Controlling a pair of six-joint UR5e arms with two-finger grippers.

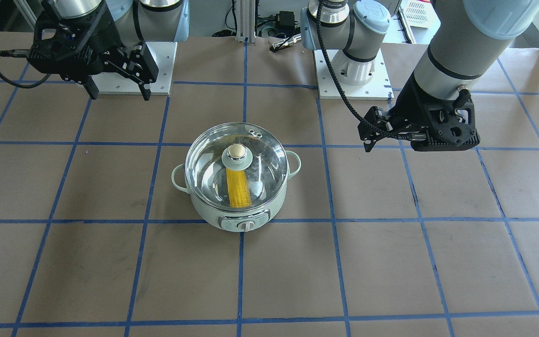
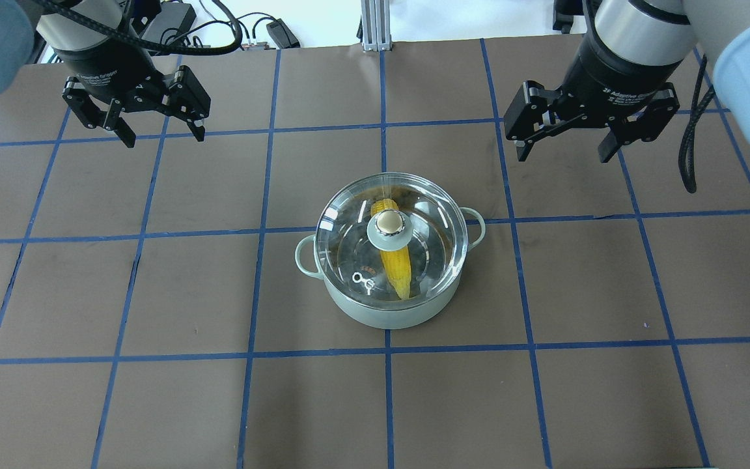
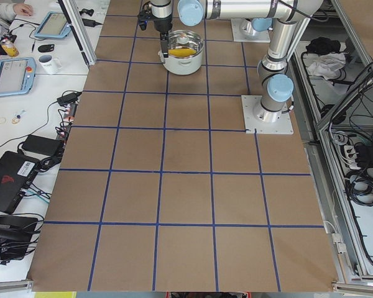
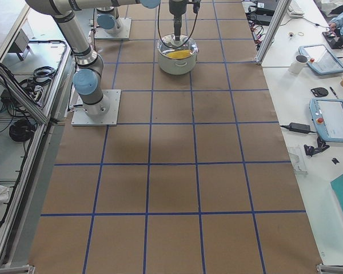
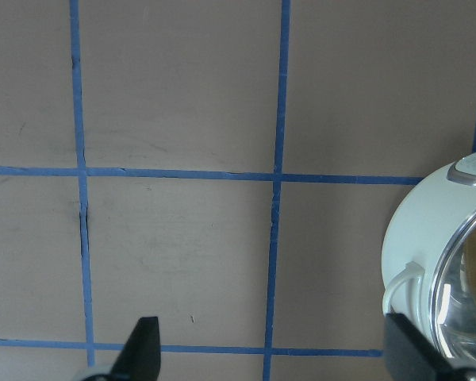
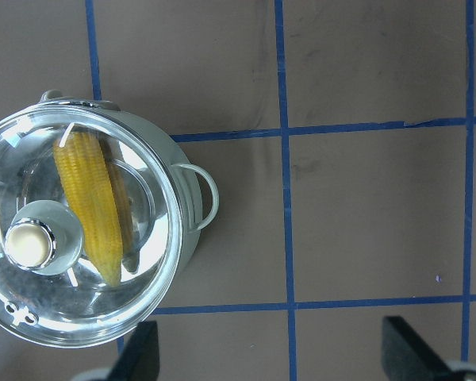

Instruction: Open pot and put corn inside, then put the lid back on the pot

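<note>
The mint-green pot (image 2: 375,316) stands mid-table with its dial facing the operators' side (image 1: 247,226). The glass lid (image 2: 427,221) sits on the pot, its knob (image 2: 388,225) upright. The yellow corn (image 2: 396,267) lies inside, seen through the glass (image 1: 238,189). My left gripper (image 2: 165,137) is open and empty, raised off to one side of the pot; its wrist view shows the pot's edge (image 5: 428,238). My right gripper (image 2: 564,155) is open and empty, raised on the other side; its wrist view shows the lid (image 6: 143,278) and the corn (image 6: 87,198).
The table is brown paper with a blue tape grid (image 2: 385,130). The arm base plates (image 1: 129,70) (image 1: 351,75) stand at the robot's edge. Side benches hold tablets and a mug (image 3: 50,62) (image 4: 300,63).
</note>
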